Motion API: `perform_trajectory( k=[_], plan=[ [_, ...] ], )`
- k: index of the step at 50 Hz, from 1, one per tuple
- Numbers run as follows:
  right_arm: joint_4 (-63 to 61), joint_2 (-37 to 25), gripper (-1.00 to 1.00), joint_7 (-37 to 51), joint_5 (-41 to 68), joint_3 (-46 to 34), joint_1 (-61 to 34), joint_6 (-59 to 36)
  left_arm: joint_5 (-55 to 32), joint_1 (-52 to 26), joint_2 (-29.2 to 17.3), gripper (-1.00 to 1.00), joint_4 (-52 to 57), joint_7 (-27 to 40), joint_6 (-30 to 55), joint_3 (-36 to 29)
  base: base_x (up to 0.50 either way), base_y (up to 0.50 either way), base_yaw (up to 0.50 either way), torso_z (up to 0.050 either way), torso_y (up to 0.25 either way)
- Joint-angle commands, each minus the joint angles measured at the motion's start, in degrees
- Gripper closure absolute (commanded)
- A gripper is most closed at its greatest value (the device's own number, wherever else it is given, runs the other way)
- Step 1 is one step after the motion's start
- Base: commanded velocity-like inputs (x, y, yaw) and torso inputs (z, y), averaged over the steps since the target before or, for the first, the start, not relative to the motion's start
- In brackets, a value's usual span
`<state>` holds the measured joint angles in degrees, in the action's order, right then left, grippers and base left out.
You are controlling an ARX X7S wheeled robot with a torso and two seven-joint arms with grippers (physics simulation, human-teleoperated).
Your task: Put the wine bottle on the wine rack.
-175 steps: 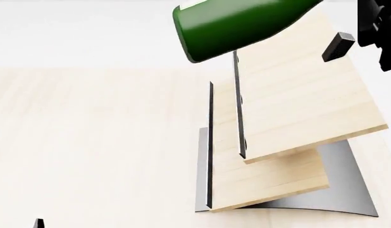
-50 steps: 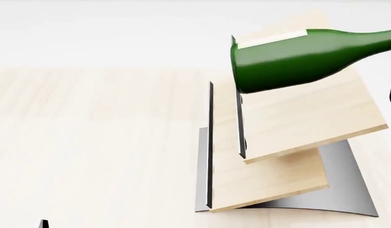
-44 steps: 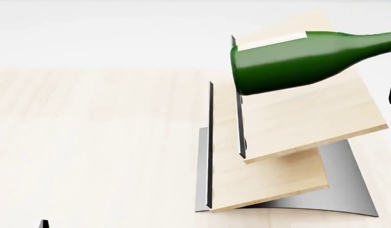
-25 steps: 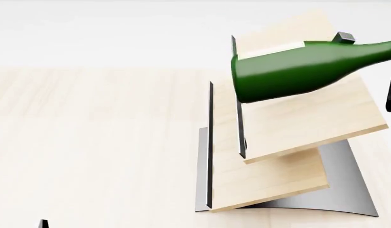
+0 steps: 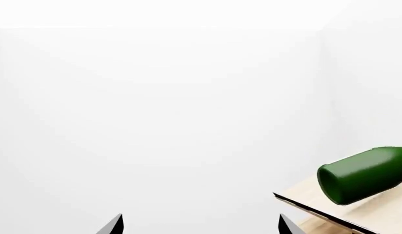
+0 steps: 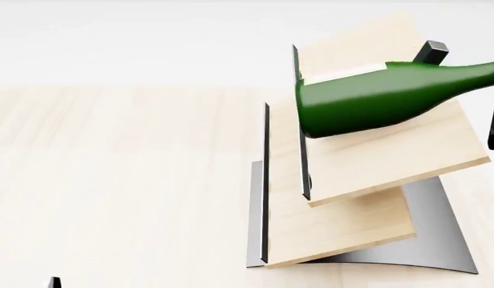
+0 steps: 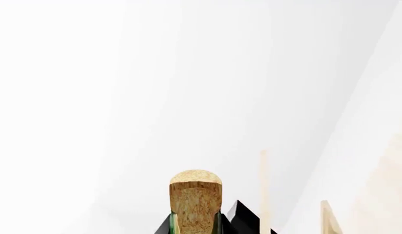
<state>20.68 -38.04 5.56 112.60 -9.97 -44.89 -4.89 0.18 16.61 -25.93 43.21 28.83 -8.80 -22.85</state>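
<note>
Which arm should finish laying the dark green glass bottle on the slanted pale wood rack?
Right. Its claw grips the dark green glass bottle at the neck near the cork, the body lying across the slanted pale wood rack's upper board. The left claw is open, off to the side, holding nothing.

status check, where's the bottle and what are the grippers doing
Right gripper shut on wine bottle neck. Bottle lying over wine rack upper board. Left gripper open, empty.

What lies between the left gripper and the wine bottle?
The wine rack's upper board. In the left wrist view, the stretch from the left gripper to the wine bottle is crossed by the board's dark edge; the bottle lies on the wine rack.
</note>
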Motion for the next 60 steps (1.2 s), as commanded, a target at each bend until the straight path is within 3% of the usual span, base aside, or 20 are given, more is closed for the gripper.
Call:
perform_trajectory(
  k=[1,60],
  plan=[
    [0.0,-0.1,1.0,-1.3,-1.1,1.3,0.1,0.1,0.2,0.0,0.0,-1.0,-0.1,0.1,-0.1,-0.3,0.0,0.0,0.0,0.0,0.0],
    [-0.4,0.0,1.0,-2.5,-4.6,-0.4,0.9,0.0,0.0,-0.3,-0.6,-1.0,-0.2,0.9,-0.1,-0.8,0.0,0.0,0.0,0.0,0.0]
  ],
)
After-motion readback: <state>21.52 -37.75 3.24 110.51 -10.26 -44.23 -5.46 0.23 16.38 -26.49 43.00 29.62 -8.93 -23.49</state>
